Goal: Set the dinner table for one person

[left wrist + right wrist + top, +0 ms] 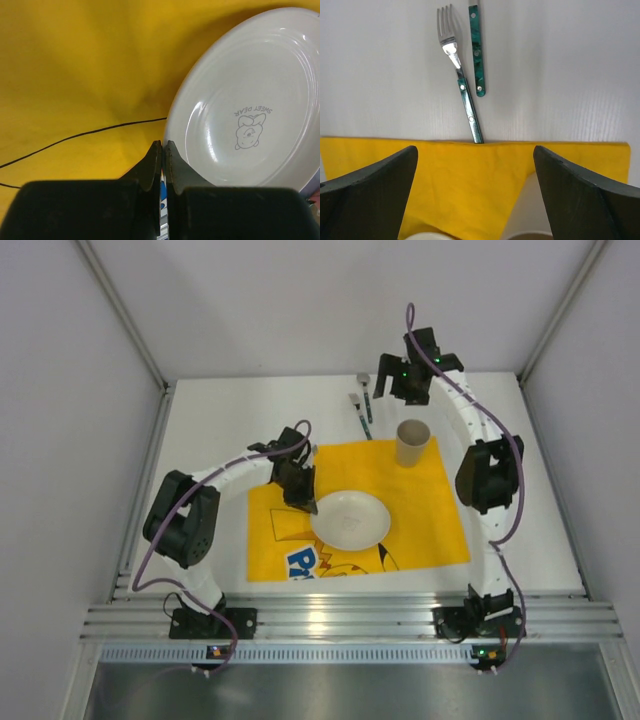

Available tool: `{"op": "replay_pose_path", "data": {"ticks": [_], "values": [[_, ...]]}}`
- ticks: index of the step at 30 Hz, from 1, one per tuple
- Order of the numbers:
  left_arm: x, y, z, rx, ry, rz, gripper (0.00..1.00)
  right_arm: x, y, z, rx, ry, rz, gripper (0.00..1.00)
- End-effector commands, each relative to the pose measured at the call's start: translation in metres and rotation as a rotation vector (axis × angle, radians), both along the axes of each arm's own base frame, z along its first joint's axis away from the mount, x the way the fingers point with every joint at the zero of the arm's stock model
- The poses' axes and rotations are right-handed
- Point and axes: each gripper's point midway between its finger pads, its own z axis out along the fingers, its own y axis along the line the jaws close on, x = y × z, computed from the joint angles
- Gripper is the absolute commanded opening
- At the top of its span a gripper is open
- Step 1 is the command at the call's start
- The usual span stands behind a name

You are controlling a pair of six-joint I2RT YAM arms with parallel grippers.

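Note:
The white dinner table [225, 420] carries a yellow cartoon-printed cloth [420, 510]. On the cloth are a white plate [350, 519] and a beige cup [412, 443]. My left gripper [302, 498] is shut, with its tips at the plate's left rim. In the left wrist view the shut fingers [163, 146] touch the edge of the plate [250, 100], and nothing shows between them. My right gripper [408, 392] is open and empty, high over the table's back. In the right wrist view [475, 147] it looks down on a fork [461, 85] whose handle tip slips under the cloth edge.
A second green-handled utensil [476, 50] lies right beside the fork, on the bare table [570, 75]. Both show behind the cloth in the top view [360, 405]. A ribbed aluminium rail [340, 620] runs along the near edge. White walls enclose the other sides.

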Motion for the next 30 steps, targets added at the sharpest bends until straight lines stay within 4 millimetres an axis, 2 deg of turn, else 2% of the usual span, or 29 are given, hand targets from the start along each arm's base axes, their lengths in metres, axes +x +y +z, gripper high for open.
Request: {"op": "replay_pose_path", "data": {"ticks": [1,3,4,5,6,7,8,9,13,16,20,24,25,26,30], "values": [[0.017,0.0,0.021,-0.04,-0.089,0.054,0.0,0.022,0.036,0.015,0.103,-0.079,0.059,1.0],[0.019,0.0,0.017,-0.028,-0.093,0.068,0.02,0.024,0.057,-0.009,0.099,-0.053,0.092,1.0],[0.02,0.0,0.017,-0.029,-0.097,0.068,0.16,0.024,0.064,-0.024,0.096,-0.035,0.105,1.0],[0.021,0.001,0.018,-0.021,-0.097,0.075,0.31,0.023,0.072,-0.03,0.096,-0.029,0.118,1.0],[0.022,0.002,0.018,-0.014,-0.1,0.08,0.73,0.02,0.082,-0.035,0.094,-0.023,0.135,1.0],[0.021,0.003,0.021,-0.01,-0.108,0.082,0.94,0.019,0.088,-0.047,0.091,-0.007,0.144,1.0],[0.021,0.005,0.023,-0.006,-0.114,0.085,0.98,0.02,0.09,-0.051,0.083,-0.006,0.141,1.0],[0.019,0.007,0.023,0.0,-0.113,0.089,0.98,0.019,0.094,-0.054,0.075,-0.006,0.147,1.0],[0.012,0.015,0.027,0.022,-0.114,0.091,0.98,0.022,0.091,-0.085,-0.007,0.02,0.131,1.0],[0.006,0.02,0.03,0.04,-0.115,0.087,0.98,0.024,0.075,-0.109,-0.101,0.043,0.095,0.99],[0.001,0.026,0.033,0.055,-0.121,0.084,0.98,0.028,0.064,-0.122,-0.172,0.046,0.069,0.9],[-0.003,0.034,0.031,0.083,-0.118,0.086,0.98,0.03,0.06,-0.124,-0.216,0.031,0.057,0.76],[-0.003,0.035,0.031,0.085,-0.118,0.085,0.98,0.029,0.059,-0.13,-0.229,0.041,0.061,0.72],[-0.003,0.035,0.031,0.088,-0.118,0.085,0.98,0.028,0.057,-0.132,-0.25,0.043,0.058,0.58],[-0.002,0.037,0.031,0.092,-0.121,0.084,0.98,0.021,0.046,-0.147,-0.316,0.077,0.087,0.36]]}}
